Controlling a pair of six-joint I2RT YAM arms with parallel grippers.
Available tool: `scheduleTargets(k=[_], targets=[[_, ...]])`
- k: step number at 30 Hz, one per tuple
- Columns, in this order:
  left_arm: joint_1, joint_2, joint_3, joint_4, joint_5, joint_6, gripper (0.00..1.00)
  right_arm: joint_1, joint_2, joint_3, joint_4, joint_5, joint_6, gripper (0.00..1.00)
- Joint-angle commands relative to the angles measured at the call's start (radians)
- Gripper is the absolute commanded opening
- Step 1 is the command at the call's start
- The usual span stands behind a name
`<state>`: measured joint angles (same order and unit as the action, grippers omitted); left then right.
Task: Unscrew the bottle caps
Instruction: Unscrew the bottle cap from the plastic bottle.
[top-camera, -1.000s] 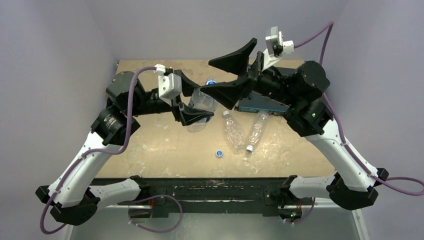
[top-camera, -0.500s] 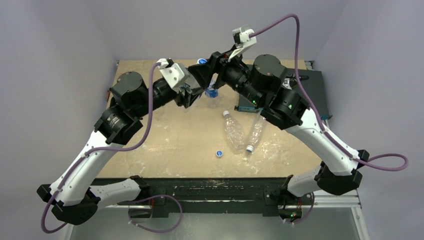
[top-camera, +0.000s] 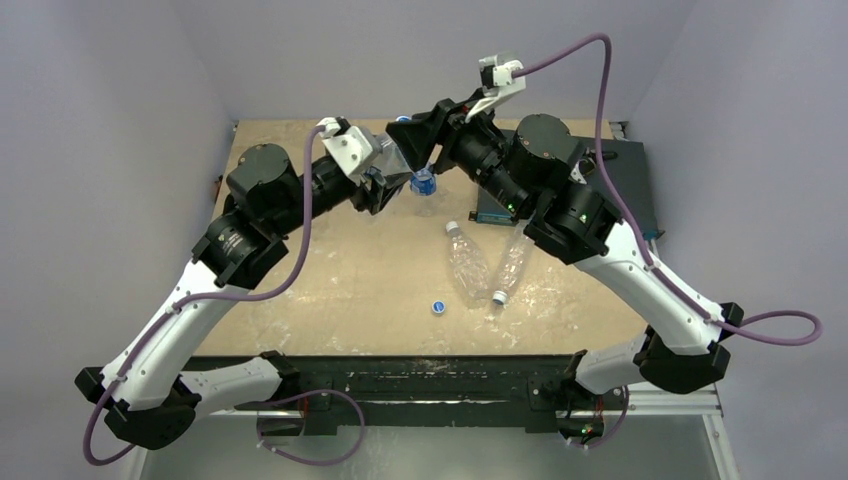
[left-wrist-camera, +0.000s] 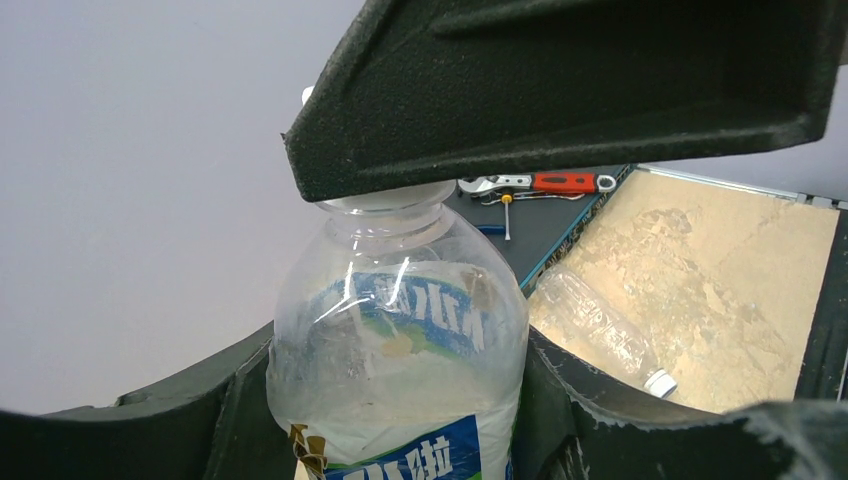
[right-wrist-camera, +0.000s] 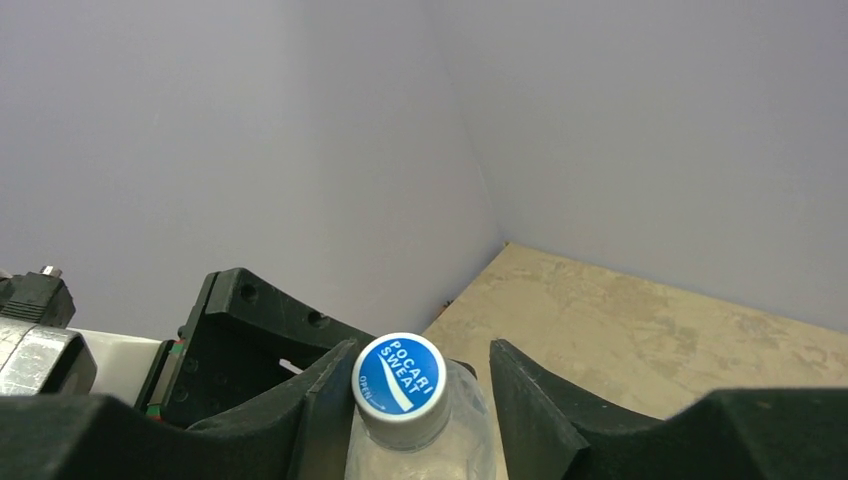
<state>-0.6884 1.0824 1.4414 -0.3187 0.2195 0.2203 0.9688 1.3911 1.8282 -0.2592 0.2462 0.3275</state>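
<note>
Right wrist shows round blue-topped cap (right-wrist-camera: 399, 380), right pincer (right-wrist-camera: 418, 352) astride it, apparently unclenched, left pincer (left-wrist-camera: 395, 420) grasping crinkled clear bottle (left-wrist-camera: 400, 330)

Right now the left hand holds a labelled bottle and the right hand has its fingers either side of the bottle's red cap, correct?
Not quite. The cap is blue with white lettering, not red; the right wrist view shows it plainly. The rest stands: the left hand holds the labelled bottle, and the right hand has its fingers either side of that cap.
</note>
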Motion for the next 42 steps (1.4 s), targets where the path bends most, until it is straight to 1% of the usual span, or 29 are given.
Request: scheduleTargets(k=[1, 3, 9, 13, 14, 15, 16, 17, 25, 27, 33, 36, 39, 42], targets=[[-0.001, -0.004, -0.005, 0.042, -0.017, -0.005, 0.00, 0.002, -0.025, 0.002, 0.059, 0.020, -0.012, 0.51], [-0.002, -0.004, -0.006, 0.041, -0.015, -0.007, 0.00, 0.002, -0.022, 0.001, 0.057, 0.015, -0.011, 0.45], [-0.001, -0.004, -0.004, 0.040, -0.005, -0.015, 0.00, 0.002, -0.023, -0.006, 0.060, 0.003, -0.008, 0.17], [-0.002, -0.007, 0.001, 0.038, 0.030, -0.033, 0.00, 0.002, -0.029, -0.009, 0.064, -0.002, -0.021, 0.02], [-0.001, -0.007, 0.005, 0.037, 0.044, -0.038, 0.00, 0.002, -0.032, -0.234, 0.066, -0.008, -0.025, 0.00], [-0.001, -0.007, 0.008, 0.034, 0.063, -0.049, 0.00, 0.002, -0.034, -0.037, 0.067, -0.014, -0.029, 0.00], [-0.001, -0.007, 0.013, 0.032, 0.085, -0.058, 0.00, 0.002, -0.036, -0.011, 0.068, -0.027, -0.030, 0.00], [-0.001, -0.007, 0.018, 0.029, 0.111, -0.065, 0.00, 0.002, -0.036, -0.010, 0.075, -0.079, -0.025, 0.00], [0.000, -0.017, 0.046, 0.043, 0.326, -0.149, 0.00, -0.004, -0.086, -0.072, 0.161, -0.244, -0.053, 0.00], [0.001, -0.019, 0.051, 0.041, 0.368, -0.168, 0.00, -0.016, -0.101, -0.083, 0.184, -0.308, -0.054, 0.00], [0.000, -0.024, 0.063, 0.053, 0.517, -0.227, 0.00, -0.115, -0.124, -0.103, 0.245, -0.597, 0.013, 0.00], [0.000, -0.017, 0.072, 0.059, 0.652, -0.289, 0.00, -0.173, -0.129, -0.138, 0.324, -0.804, 0.066, 0.00], [0.000, -0.014, 0.067, 0.103, 0.776, -0.378, 0.00, -0.219, -0.127, -0.171, 0.405, -1.004, 0.118, 0.00], [0.001, -0.010, 0.061, 0.143, 0.861, -0.435, 0.00, -0.244, -0.122, -0.207, 0.501, -1.170, 0.183, 0.00]])
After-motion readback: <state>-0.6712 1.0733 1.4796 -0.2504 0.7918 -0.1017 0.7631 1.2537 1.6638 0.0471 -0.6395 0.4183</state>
